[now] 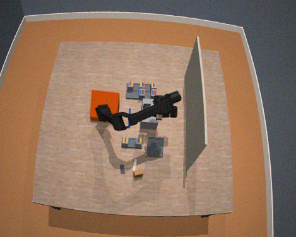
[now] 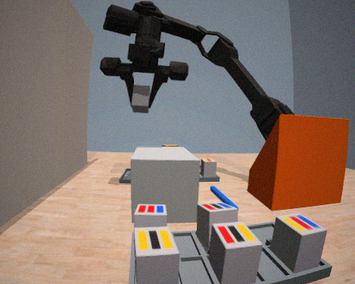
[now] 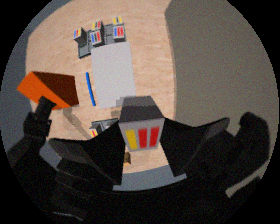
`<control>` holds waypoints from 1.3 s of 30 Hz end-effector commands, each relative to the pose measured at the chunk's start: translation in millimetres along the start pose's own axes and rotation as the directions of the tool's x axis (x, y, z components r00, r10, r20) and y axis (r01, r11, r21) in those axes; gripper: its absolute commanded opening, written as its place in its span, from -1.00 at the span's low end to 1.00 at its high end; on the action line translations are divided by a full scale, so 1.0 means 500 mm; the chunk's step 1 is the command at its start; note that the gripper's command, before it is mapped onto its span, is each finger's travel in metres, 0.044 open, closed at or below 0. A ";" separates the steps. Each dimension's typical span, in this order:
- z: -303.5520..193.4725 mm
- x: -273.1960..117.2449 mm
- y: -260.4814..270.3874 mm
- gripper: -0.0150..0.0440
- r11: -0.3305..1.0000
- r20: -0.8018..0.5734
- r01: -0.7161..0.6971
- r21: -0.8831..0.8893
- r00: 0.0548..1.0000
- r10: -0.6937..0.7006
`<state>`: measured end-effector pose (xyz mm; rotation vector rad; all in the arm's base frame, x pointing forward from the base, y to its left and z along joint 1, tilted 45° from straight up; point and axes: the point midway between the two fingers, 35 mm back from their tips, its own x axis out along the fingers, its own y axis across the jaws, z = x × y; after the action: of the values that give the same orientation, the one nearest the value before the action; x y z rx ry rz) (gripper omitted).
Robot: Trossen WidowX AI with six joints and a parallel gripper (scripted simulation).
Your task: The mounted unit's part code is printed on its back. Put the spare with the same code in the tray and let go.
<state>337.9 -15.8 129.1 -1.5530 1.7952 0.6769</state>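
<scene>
The fingers point(image 2: 141, 95) grasp the yellow-red-red spare block point(image 2: 141, 99) point(image 3: 142, 134) by opposite sides, high above the tabletop point(image 1: 72, 161) point(image 2: 101, 193) point(image 3: 55, 45); probably light, rigid and smooth-faced, it is best held by those flat sides, its coded top left uncovered.

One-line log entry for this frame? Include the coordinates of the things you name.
gripper point(image 1: 159, 116) point(image 2: 141, 104) point(image 3: 139, 117): shut on yellow-red-red spare point(image 2: 141, 99) point(image 3: 142, 134) | position: raised above grey box point(image 2: 165, 185) point(image 3: 112, 72) | tray placement: not done | code match: cannot tell

Pen point(image 2: 224, 197) point(image 3: 90, 89) between wedge point(image 1: 105, 105) point(image 2: 309, 163) point(image 3: 50, 90) and box point(image 1: 149, 125) point(image 2: 164, 185) point(image 3: 113, 75)
</scene>
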 end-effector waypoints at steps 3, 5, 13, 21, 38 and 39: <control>-0.100 0.003 -0.015 -0.49 1.000 -0.041 -0.004 -0.017 0.999 0.003; -0.135 0.004 -0.017 -0.49 1.000 -0.056 -0.008 -0.022 0.998 0.007; -0.233 0.008 -0.012 -0.49 0.999 -0.101 -0.027 -0.037 0.995 0.023; -0.233 0.015 -0.014 -0.49 0.999 -0.100 -0.027 -0.037 0.995 0.023; -0.234 0.044 -0.019 -0.49 0.999 -0.095 -0.029 -0.035 0.995 0.026; -0.234 0.045 -0.019 -0.49 0.999 -0.095 -0.029 -0.035 0.995 0.026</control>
<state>329.0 -116.8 190.1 -1.6093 1.8823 0.6597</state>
